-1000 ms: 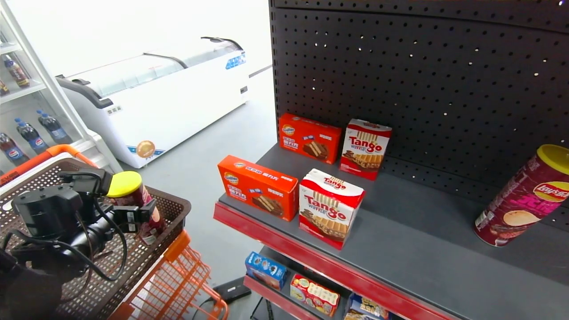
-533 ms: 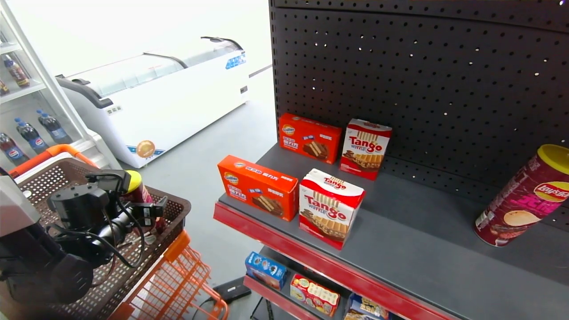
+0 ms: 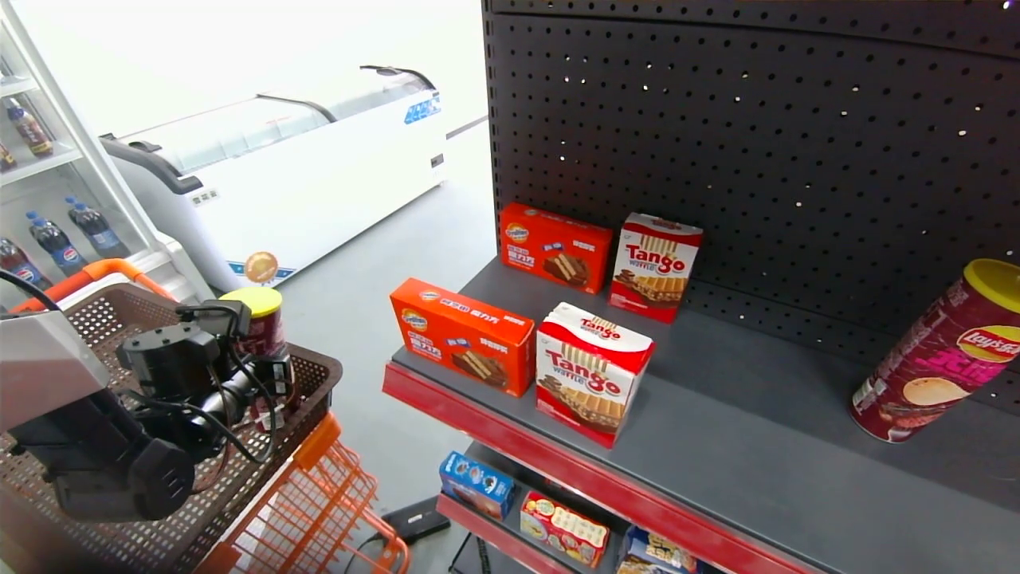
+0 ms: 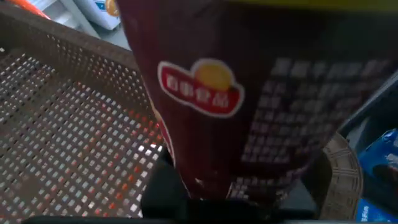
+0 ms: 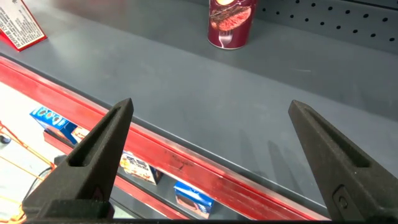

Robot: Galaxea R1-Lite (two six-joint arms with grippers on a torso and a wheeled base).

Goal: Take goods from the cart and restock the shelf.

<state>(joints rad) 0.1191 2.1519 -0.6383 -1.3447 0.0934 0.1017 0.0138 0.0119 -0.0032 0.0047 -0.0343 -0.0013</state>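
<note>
Over the brown perforated plastic basket (image 3: 317,371) of the orange wire cart (image 3: 319,490), the dark red cylindrical chip canister with a yellow lid (image 3: 256,323) seems to be gripped low on its body. It may tip or slide in the hold during a swing, and its base could catch the basket rim. Farther on, it could knock the red-and-white wafer box (image 3: 594,371) at the front edge of the grey metal shelf (image 3: 757,446). Left jaws are clenched around that canister, above the basket. Right jaws are spread wide and empty above the shelf, with a second dark red canister (image 5: 231,22) standing beyond them.
</note>
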